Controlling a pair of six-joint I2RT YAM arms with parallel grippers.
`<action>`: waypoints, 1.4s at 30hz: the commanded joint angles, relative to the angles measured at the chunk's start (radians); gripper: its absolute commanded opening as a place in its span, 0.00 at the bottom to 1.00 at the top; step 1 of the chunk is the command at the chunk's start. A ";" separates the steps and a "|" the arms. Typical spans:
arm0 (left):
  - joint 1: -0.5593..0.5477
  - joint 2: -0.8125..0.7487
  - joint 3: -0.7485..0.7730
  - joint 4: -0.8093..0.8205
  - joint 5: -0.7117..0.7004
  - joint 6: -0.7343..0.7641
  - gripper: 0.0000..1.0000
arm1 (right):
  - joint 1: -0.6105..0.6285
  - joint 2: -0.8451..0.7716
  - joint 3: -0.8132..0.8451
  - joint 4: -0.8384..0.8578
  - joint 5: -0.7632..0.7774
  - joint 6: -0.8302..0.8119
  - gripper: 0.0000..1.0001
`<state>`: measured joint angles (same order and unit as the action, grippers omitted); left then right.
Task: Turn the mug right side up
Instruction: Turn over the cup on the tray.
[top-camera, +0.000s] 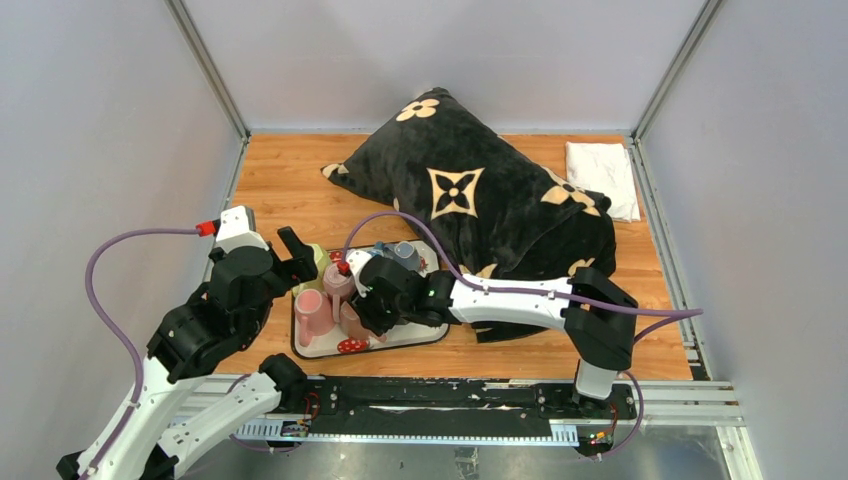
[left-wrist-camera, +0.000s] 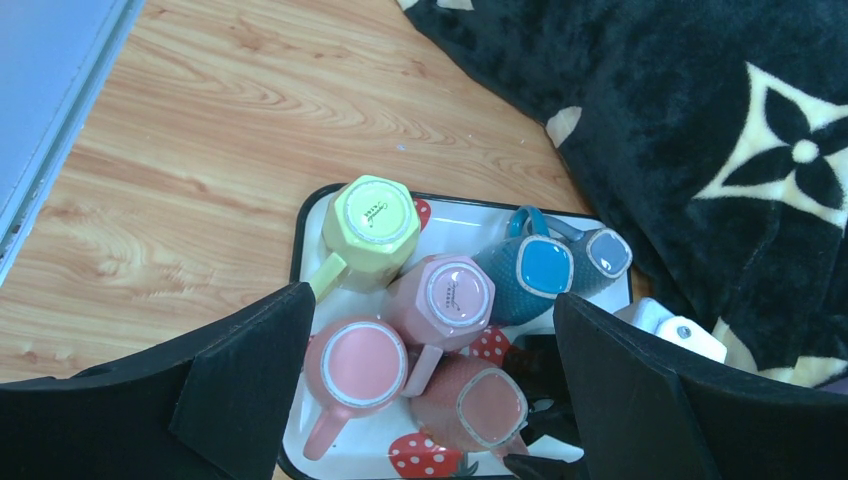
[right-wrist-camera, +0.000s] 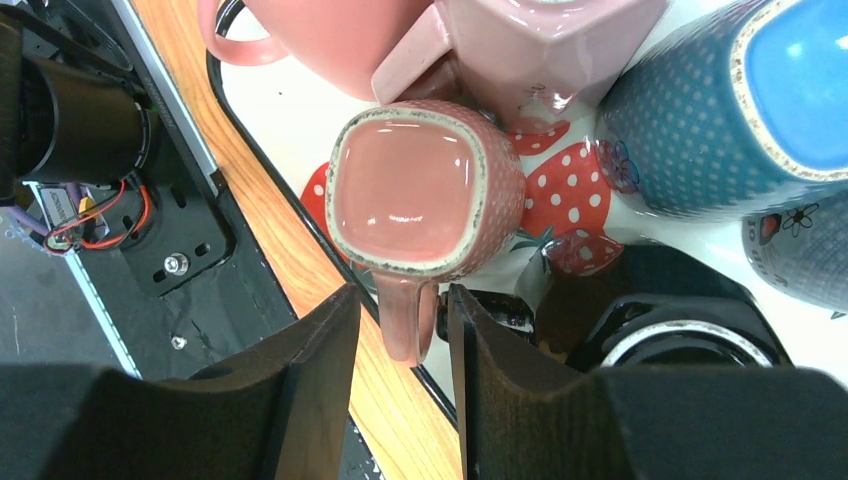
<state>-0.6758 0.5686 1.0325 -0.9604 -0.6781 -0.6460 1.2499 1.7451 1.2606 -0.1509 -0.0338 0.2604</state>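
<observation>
A strawberry-print tray (left-wrist-camera: 325, 425) holds several mugs, all bottom up. Nearest the front edge is a pink dotted mug with a square base (right-wrist-camera: 415, 190), also seen in the left wrist view (left-wrist-camera: 485, 400). Its handle (right-wrist-camera: 405, 320) points toward the table's near edge. My right gripper (right-wrist-camera: 405, 310) is low at the tray's front (top-camera: 365, 310) and closing. Its fingers (right-wrist-camera: 310, 370) stand on either side of that handle with small gaps. My left gripper (left-wrist-camera: 432, 330) hangs open above the mugs, holding nothing.
Around the dotted mug stand a round pink mug (left-wrist-camera: 355, 365), a pink hexagonal mug (left-wrist-camera: 448, 298), a yellow one (left-wrist-camera: 372, 225), a blue one (left-wrist-camera: 530, 270) and a grey-blue one (left-wrist-camera: 605, 255). A black patterned pillow (top-camera: 470, 195) lies right behind the tray. A white cloth (top-camera: 603, 175) lies far right.
</observation>
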 joint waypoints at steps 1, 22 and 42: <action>-0.005 0.003 0.018 0.009 -0.029 -0.003 0.98 | 0.014 0.031 0.046 -0.038 0.028 0.010 0.42; -0.005 0.011 0.014 0.015 -0.021 0.003 0.99 | 0.014 0.091 0.068 -0.061 0.077 0.033 0.37; -0.005 0.007 0.014 0.014 -0.024 0.009 0.99 | 0.014 0.132 0.102 -0.095 0.092 0.036 0.32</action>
<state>-0.6758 0.5743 1.0325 -0.9600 -0.6781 -0.6388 1.2560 1.8393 1.3380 -0.2401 0.0120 0.2955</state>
